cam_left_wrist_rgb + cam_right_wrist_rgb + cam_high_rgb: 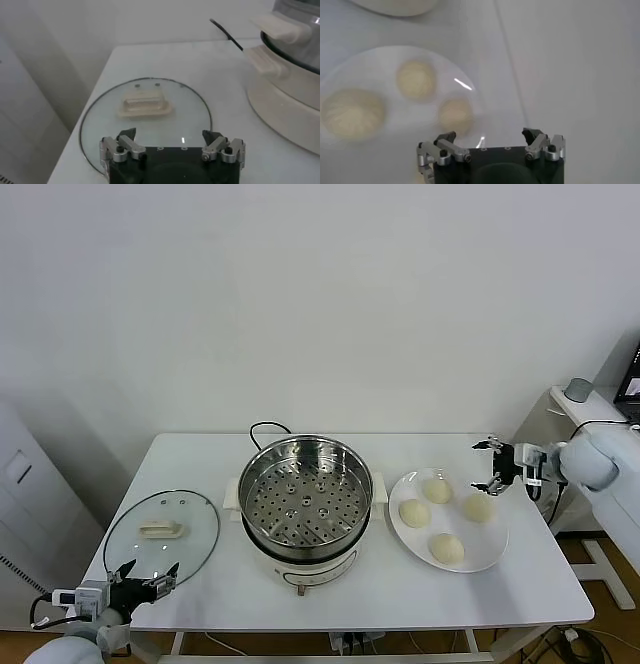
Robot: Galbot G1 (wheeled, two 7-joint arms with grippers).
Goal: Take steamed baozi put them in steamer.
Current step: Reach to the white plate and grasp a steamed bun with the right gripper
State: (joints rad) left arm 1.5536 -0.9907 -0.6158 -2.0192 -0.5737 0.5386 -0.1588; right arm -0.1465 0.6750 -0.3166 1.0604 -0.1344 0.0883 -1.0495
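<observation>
Four pale round baozi [437, 490] lie on a flat white plate [492, 552] right of the steamer [305, 504], whose shiny perforated basket is empty. My right gripper [492, 467] is open and empty, hovering above the plate's far right edge, near one baozi [477, 507]. In the right wrist view the open gripper [490, 137] is beside the plate [375, 67], with three baozi showing, the nearest [455, 114] just ahead of one finger. My left gripper [145, 576] is open and empty, low at the table's front left edge.
The round glass lid [160, 529] lies flat on the table left of the steamer, just ahead of the left gripper [170, 137] in the left wrist view [107, 122]. A black cord [262, 427] runs behind the steamer. A white cabinet [575, 419] stands to the left.
</observation>
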